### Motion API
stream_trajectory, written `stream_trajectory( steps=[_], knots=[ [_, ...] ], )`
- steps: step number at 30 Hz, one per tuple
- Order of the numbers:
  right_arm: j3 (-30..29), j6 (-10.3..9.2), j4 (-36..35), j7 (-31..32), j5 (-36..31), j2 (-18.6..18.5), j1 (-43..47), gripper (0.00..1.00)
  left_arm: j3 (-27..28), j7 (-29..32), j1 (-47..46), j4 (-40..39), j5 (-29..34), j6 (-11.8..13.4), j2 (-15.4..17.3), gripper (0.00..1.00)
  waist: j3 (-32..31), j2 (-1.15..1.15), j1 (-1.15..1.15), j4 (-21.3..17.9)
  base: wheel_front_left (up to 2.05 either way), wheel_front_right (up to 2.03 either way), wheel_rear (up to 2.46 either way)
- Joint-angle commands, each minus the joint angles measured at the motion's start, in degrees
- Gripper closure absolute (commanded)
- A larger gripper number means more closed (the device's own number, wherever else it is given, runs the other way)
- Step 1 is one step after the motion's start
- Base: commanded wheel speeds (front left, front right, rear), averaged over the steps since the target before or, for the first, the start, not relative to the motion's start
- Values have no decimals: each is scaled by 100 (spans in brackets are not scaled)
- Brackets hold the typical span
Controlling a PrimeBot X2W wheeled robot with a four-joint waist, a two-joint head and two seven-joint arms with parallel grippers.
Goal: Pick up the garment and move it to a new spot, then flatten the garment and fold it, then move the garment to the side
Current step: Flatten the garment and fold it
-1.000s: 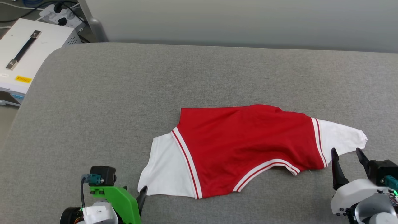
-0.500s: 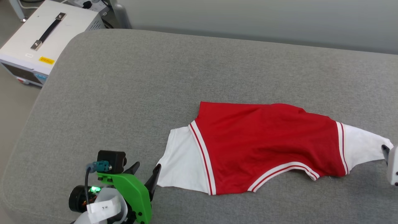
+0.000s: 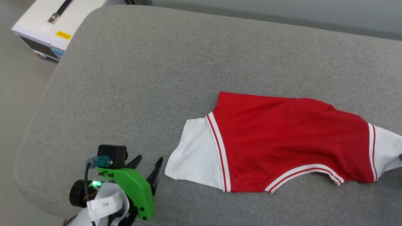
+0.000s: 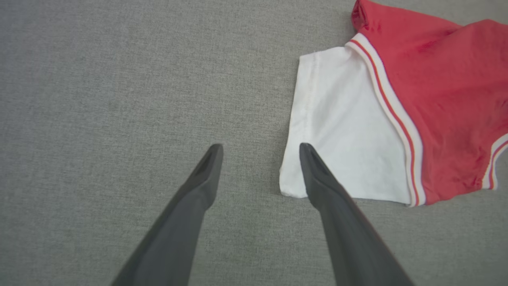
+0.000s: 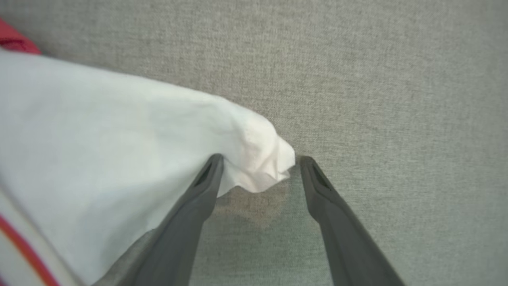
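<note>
Left wrist view: left tool (image 4: pixel 260 146) open, empty, beside garment (image 4: pixel 436 99) sleeve; right tool (image 5: pixel 260 157) open astride other sleeve. Limp, light: pinch sleeves.

A white box (image 3: pixel 34 29) with a black handle stands on the pale floor (image 3: pixel 15 94) beside a grey upholstered surface (image 3: pixel 141 78) with rounded corner

A soft grey tabletop (image 3: pixel 125 78). Beside it on the floor (image 3: pixel 19 94) sits a white box (image 3: pixel 37 25) with 1 black handle (image 3: pixel 61 11) and 1 yellow sticker (image 3: pixel 63 35).
</note>
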Motion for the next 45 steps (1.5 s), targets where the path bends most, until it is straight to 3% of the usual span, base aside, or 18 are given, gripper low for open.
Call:
stream_trajectory(
  steps=[1, 2, 3, 4, 5, 13, 21, 28, 29, 30, 36, 45],
  knots=[
    [20, -5, 104, -12, -41, 35, -63, 0, 36, -29, -123, -2, 58, 34, 10, 0, 63, 0, 0, 47, 0, 0, 0],
    [30, -5, 163, -14, -44, 50, -48, 0, 46, -35, -128, 2, 53, 40, 14, 0, 69, 0, 0, 46, 0, 0, 0],
    [52, -5, 209, -10, -43, 60, -28, 28, 51, -38, -130, 7, 50, 43, 18, 0, 71, 0, 0, 43, 0, 0, 0],
    [89, -5, 251, -11, -26, 69, 0, 68, 57, -41, -132, 15, 46, 46, 24, 0, 67, 0, 0, 36, 0, 0, 0],
    [113, -5, 270, -31, -4, 74, 20, 100, 61, -43, -132, 23, 43, 49, 28, 0, 60, 0, 0, 27, 0, 0, 0],
    [52, -5, 168, -226, 248, 116, 331, 100, 88, -4, -49, 134, 24, 119, 94, 0, -217, 0, 0, -163, 0, 0, 0],
    [-79, -5, -830, 244, 720, 71, 1408, 100, 75, 64, 159, 213, -60, 147, 151, 0, -615, 0, 0, -417, 0, 0, 0],
    [-175, -5, -1428, 465, 816, 285, 2138, 100, 83, 70, 256, 211, -98, 177, 190, 0, -695, 0, 0, -549, 0, 0, 0],
    [-164, -5, -1445, 363, 808, 325, 2156, 62, 70, 77, 255, 215, -98, 176, 188, 0, -697, 0, 0, -563, 0, 0, 0],
    [-199, -5, -1446, 250, 816, 386, 2132, 0, 66, 77, 252, 218, -100, 180, 184, 0, -695, 0, 0, -581, 0, 0, 0],
    [-197, -5, -1680, -561, 860, 534, 1921, 0, -1, 93, 213, 211, -91, 138, 192, 0, -649, 0, 0, -734, 0, 0, 0],
    [-135, -5, -2722, -1600, 935, 747, 1931, 0, -155, 355, -11, 250, 17, 132, 275, 0, -382, 0, 0, -1104, 0, 0, 0]
  ],
)
